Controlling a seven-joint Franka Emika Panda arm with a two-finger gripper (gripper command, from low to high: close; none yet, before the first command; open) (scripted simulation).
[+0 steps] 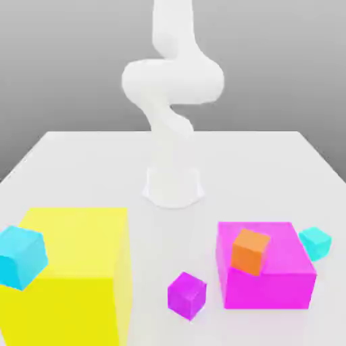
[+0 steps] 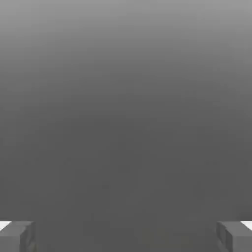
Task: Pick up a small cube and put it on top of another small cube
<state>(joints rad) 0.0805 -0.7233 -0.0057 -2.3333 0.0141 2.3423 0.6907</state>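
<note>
The small turquoise-green cube rests on the white table at the exterior view's right, just beside the magenta block. An orange cube of about the same size sits tilted on top of that magenta block. A small purple cube lies on the table in front, between the two big blocks. In the hand view my gripper is open, its grey fingertips far apart with nothing between them, facing plain grey background. The white arm rises from its base at the table's middle.
A big yellow block stands at the exterior view's left front, with a smaller sky-blue cube at its left face. The arm's round base stands on the white table behind the blocks.
</note>
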